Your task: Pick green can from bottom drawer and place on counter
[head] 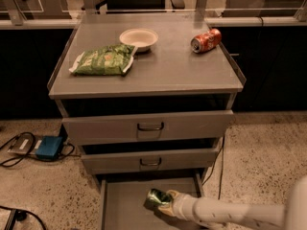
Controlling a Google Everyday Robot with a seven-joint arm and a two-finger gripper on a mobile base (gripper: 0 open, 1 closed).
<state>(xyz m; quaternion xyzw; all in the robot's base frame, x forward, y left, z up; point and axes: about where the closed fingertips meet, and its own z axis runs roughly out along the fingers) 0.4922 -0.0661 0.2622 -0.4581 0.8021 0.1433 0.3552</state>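
The green can (154, 198) is tilted over the floor of the open bottom drawer (122, 202), near its middle. My gripper (164, 204) reaches in from the lower right on a pale arm, and its fingers are closed around the can's right end. I cannot tell whether the can still touches the drawer floor. The counter (163, 68) is the flat grey top of the cabinet, above the drawers.
On the counter lie a green snack bag (103, 60), a white bowl (138, 37) and a red-orange can (206, 40) on its side. Two upper drawers (150, 126) stand partly open above the bottom one. A blue box with cables (49, 147) sits on the floor at left.
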